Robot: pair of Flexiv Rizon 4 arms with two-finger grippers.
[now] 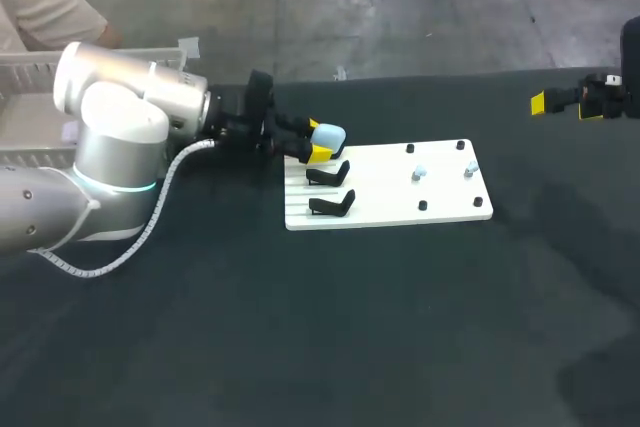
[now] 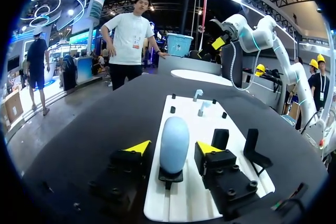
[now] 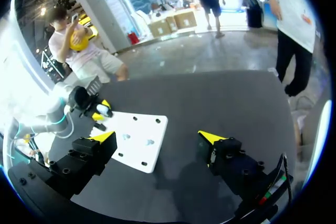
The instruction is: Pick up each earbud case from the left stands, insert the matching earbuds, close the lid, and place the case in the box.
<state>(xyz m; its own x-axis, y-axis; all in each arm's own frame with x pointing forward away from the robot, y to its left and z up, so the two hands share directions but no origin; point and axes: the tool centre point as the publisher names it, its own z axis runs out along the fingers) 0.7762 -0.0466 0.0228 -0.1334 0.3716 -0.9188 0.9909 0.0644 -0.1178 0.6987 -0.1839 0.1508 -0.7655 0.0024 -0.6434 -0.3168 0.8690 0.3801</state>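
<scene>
Head view: 1 case [image 1: 330, 135] sits on its stand beside 2 bare stands [image 1: 330, 174], so lifting, filling, closing and boxing it likely remain. Left wrist view: the left end effector [image 2: 173, 148] is spread around the case, not pinching it. Right wrist view: the right end effector [image 3: 157, 137] hangs wide open above the surface [image 3: 210, 103], holding nothing.

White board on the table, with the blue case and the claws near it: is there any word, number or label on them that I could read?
None that can be read. The white board, the pale blue case, the black stands, the left claw and the right claw show no words, numbers or labels.
</scene>
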